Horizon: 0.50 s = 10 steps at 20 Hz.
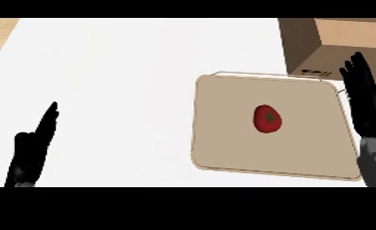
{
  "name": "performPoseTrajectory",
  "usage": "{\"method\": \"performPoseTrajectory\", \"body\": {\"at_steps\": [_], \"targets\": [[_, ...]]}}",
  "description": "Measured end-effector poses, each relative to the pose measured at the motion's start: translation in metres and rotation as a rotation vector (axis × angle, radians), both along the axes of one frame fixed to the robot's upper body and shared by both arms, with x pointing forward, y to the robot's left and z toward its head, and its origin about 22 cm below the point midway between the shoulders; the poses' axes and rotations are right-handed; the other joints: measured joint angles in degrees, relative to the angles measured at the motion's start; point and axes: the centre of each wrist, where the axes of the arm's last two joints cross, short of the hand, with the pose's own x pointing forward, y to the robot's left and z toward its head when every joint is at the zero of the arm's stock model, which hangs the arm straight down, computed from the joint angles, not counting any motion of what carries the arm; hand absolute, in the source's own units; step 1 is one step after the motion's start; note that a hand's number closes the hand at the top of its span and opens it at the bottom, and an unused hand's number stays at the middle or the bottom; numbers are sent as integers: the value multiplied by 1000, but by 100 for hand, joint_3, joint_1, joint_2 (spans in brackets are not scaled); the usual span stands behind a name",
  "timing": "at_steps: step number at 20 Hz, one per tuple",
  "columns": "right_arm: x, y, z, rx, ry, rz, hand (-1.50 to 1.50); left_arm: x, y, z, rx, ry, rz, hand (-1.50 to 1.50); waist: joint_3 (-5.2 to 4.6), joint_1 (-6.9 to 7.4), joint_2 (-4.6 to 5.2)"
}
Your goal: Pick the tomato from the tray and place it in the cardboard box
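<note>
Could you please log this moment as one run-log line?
tomato: on tray | right hand: open beside tray | left hand: resting, lower left | cardboard box: behind tray

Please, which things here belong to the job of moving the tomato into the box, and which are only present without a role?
Belongs to the job:
tomato, lying on the tray
tray
cardboard box, behind the tray
right hand, open at the tray's right edge

Only present:
left hand, open, resting at lower left
white counter
</note>
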Motion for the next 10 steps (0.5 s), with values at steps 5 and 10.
{"method": "performPoseTrajectory", "body": {"at_steps": [5, 10], "targets": [[-10, 37, -24, 14, 59, -33, -150, 29, -37, 25, -19, -107, -193, 0, -110, -126, -285], [-26, 36, -43, -238, 78, -107, -150, 45, -72, 44, -73, -206, -360, 0, -154, -342, -368]]}}
